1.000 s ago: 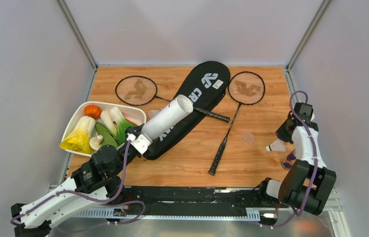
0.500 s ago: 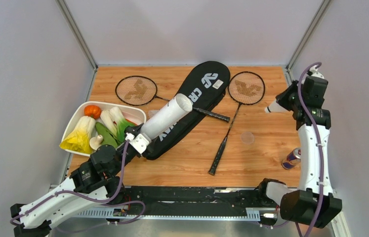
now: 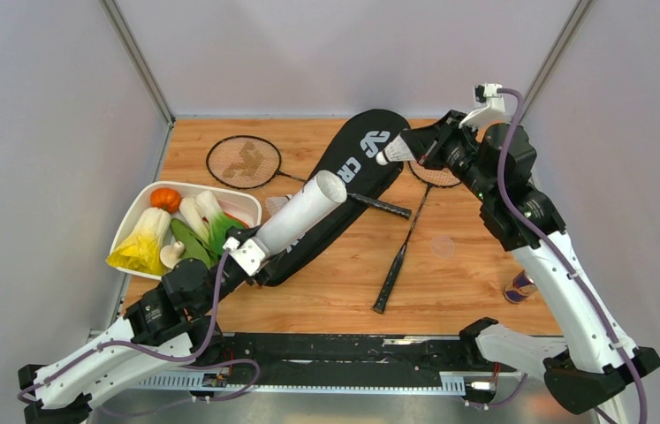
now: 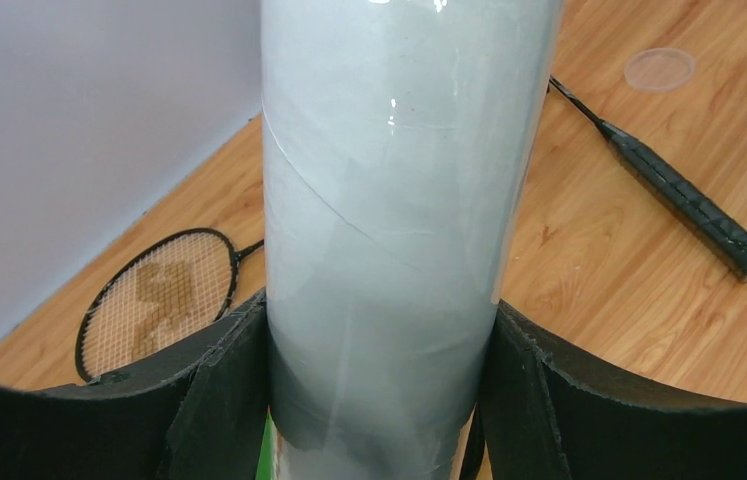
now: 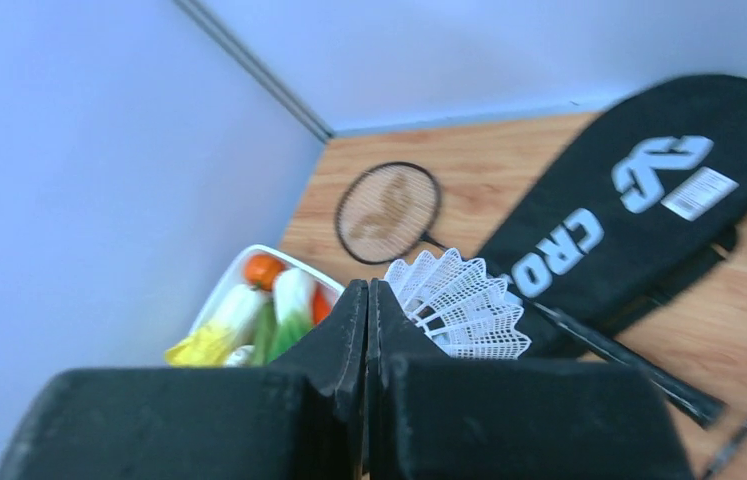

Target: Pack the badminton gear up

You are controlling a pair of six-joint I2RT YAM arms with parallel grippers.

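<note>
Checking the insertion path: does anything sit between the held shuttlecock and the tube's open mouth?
Nothing visible does. The shuttlecock in the right end effector hangs in the air, the tube tilts its open mouth toward it, and only the bag lies beneath.

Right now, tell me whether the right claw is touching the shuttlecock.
Touching. The right wrist view shows the right claw shut on the shuttlecock, its white skirt emerging from the closed jaws.
</note>
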